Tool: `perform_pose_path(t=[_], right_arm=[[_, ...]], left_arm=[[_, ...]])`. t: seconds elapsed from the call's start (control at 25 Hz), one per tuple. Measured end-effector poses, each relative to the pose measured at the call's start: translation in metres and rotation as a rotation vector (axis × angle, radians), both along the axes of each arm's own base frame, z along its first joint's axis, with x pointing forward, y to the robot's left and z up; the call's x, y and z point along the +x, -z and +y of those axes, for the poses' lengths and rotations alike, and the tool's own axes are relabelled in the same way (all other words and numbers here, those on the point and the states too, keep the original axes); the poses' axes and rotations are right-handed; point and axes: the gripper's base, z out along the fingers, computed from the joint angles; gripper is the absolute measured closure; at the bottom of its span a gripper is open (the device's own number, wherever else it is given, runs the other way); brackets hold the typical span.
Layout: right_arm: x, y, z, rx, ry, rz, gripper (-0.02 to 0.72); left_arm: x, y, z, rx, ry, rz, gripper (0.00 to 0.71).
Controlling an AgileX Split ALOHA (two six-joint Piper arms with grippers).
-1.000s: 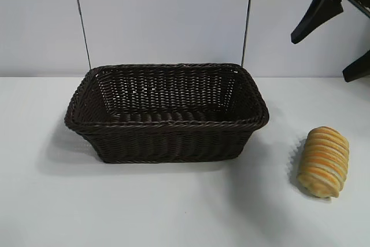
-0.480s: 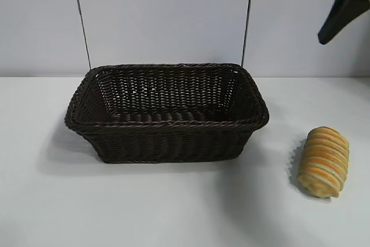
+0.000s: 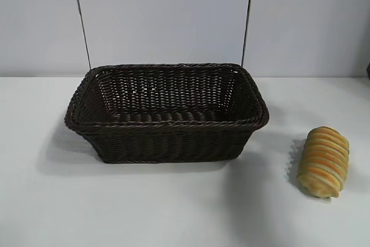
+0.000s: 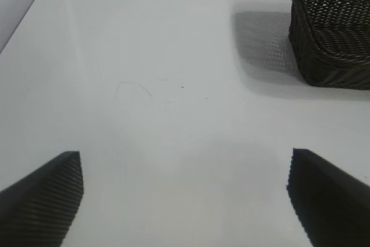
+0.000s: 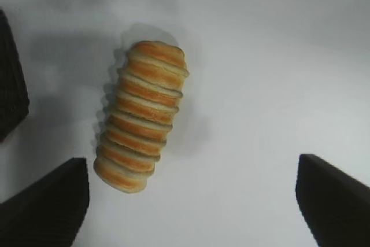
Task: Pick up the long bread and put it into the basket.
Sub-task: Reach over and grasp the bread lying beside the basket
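The long bread [image 3: 323,161] lies on the white table [image 3: 173,206], to the right of the basket [image 3: 166,111] and apart from it. The right gripper [image 5: 191,201] hangs spread above the bread; nothing lies between them. The left gripper [image 4: 185,198], also spread, hovers over bare table beside the basket.

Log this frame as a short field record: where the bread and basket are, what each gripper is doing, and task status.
long bread: lying on the white table, to the right of the basket in the exterior view, apart from it
basket: upright on the table, nothing visible inside
right gripper: open, above the bread, which lies nearer one finger, untouched
left gripper: open, over bare table, basket off to one side ahead, holding nothing
task status: bread not yet picked up
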Motion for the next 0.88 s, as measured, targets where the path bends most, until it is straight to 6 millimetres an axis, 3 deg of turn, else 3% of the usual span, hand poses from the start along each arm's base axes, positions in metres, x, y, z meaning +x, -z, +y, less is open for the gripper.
perform_pose_path(t=[0.4,0.64,0.76,0.88], right_arm=[[0.028,0.052,0.002,0.057,0.032,0.012,0.008],[0.035,0.076,0.030,0.048,-0.060,0.029,0.033],[0.037,0.085,0.047,0.045,-0.091,0.032,0.120],[0.038,0.088,0.051,0.055,-0.075,0.044,0.308]], left_arm=[[0.000,0.000,0.000,0.000,0.000,0.000,0.016],[0.000,0.000,0.000,0.000,0.000,0.000,0.016],[0.000,0.000,0.000,-0.001,0.000,0.000,0.016],[0.000,0.000,0.000,-0.001,0.000,0.000,0.016]])
